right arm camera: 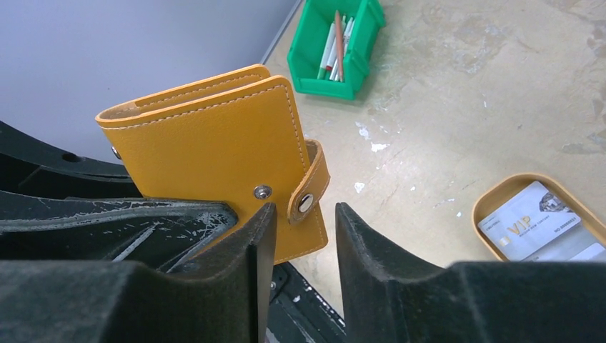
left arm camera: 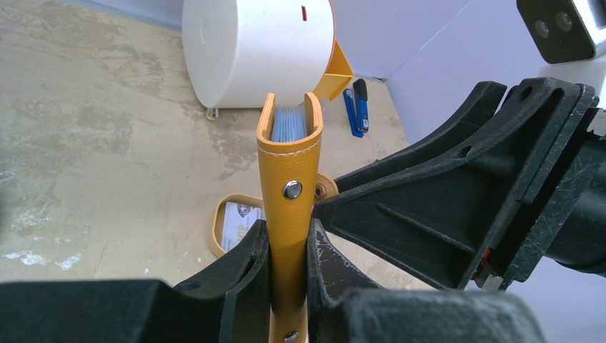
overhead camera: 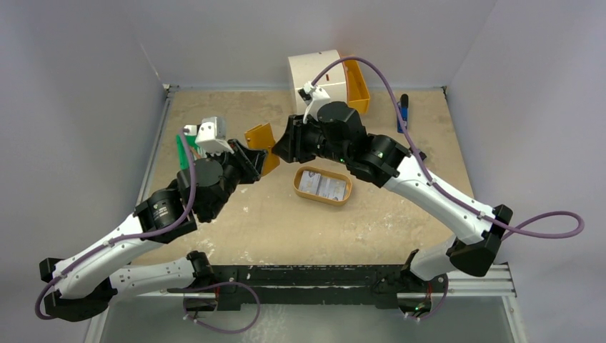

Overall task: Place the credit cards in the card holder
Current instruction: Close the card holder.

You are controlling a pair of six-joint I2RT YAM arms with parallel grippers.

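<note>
The only writing that can be read is "VIP", on the top one of the credit cards (right arm camera: 532, 225). They lie flat in the oval tan tray (right arm camera: 493, 194) at the lower right of the right wrist view. The finer print under that word is too small to read. The frame edge cuts the tray off, so I cannot tell how many cards are stacked there.

The card holder (left arm camera: 289, 179) is off the table, in the middle of the left wrist view. It stands edge-on, with its lower part clamped between the fingers of the left gripper (left arm camera: 288, 246). Pale bluish sheets show inside its open top, but I cannot tell whether they are cards or sleeves.

The right gripper (right arm camera: 306, 212) has its jaws apart at the holder's snap strap (right arm camera: 309, 182). One fingertip rests against the holder's face and the other is clear of it.

In the top view, left of centre, the green bin (overhead camera: 183, 148) is mostly hidden behind the left arm. The white cabinet (left arm camera: 257, 50) at the top of the left wrist view carries a small red mark that is too small to read.
</note>
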